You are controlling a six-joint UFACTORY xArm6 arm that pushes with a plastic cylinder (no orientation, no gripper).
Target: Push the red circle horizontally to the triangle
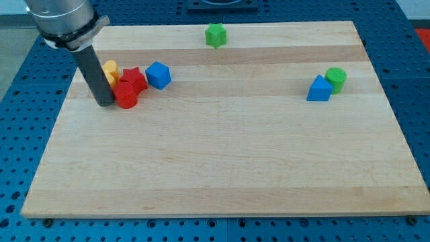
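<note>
The red circle [126, 96] lies at the view's left on the wooden board [222, 168]. My tip [105, 103] stands just left of it, touching or nearly touching its left side. A red star [134, 79] sits right behind the circle, touching it. A yellow block [111, 70] shows partly behind the rod. A blue cube-like block [158, 75] sits right of the star. The blue triangle [319, 89] lies far to the view's right, roughly level with the red circle, with a green circle [336, 78] touching its upper right.
A green star [216, 35] sits near the board's top edge, middle. The board lies on a blue perforated table [20, 101]. The arm's grey body [64, 20] hangs over the top left corner.
</note>
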